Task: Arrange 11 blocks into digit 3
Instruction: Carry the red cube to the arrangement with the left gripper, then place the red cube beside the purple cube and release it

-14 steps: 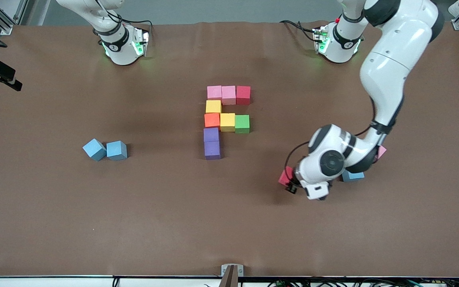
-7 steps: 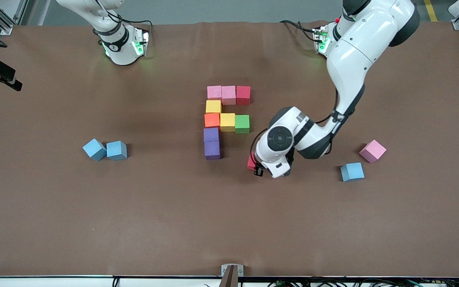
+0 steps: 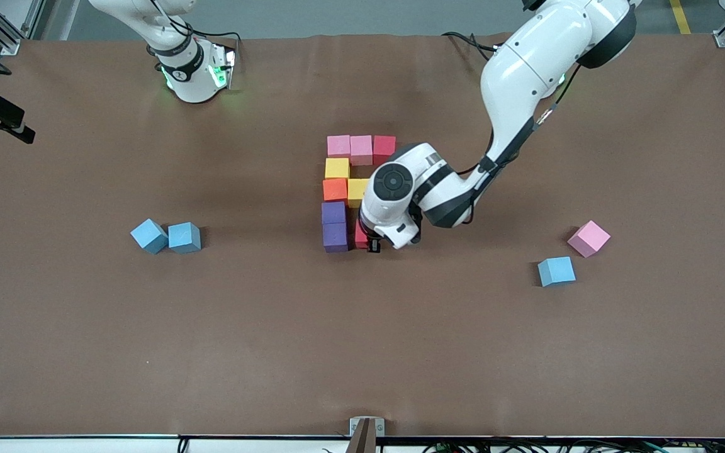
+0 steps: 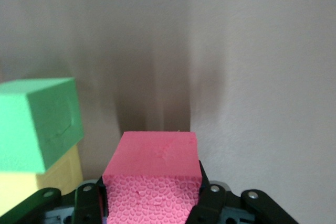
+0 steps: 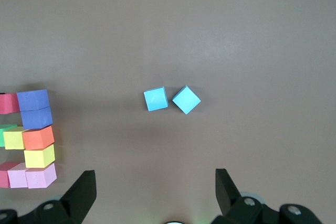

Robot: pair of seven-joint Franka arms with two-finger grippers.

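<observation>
My left gripper [image 3: 367, 243] is shut on a red block [image 3: 360, 237], low over the table right beside the purple block [image 3: 335, 237] at the near end of the figure. In the left wrist view the red block [image 4: 155, 156] sits between the fingers [image 4: 212, 203], with the green block [image 4: 37, 124] and a yellow one [image 4: 31, 182] close by. The figure holds two pink blocks [image 3: 338, 145], a red [image 3: 384, 146], a yellow [image 3: 337, 168], an orange [image 3: 335, 189], a second yellow [image 3: 356, 187] and two purples. My right gripper [image 5: 155, 195] waits open high above the table.
Two light blue blocks [image 3: 148, 236] [image 3: 184, 237] lie toward the right arm's end. A pink block [image 3: 588, 238] and a light blue one [image 3: 556, 271] lie toward the left arm's end. The left arm's wrist [image 3: 394, 189] covers the green block in the front view.
The left arm has carried the red block from beside the loose light blue and pink blocks across to the purple blocks of the figure. The right arm has not moved.
</observation>
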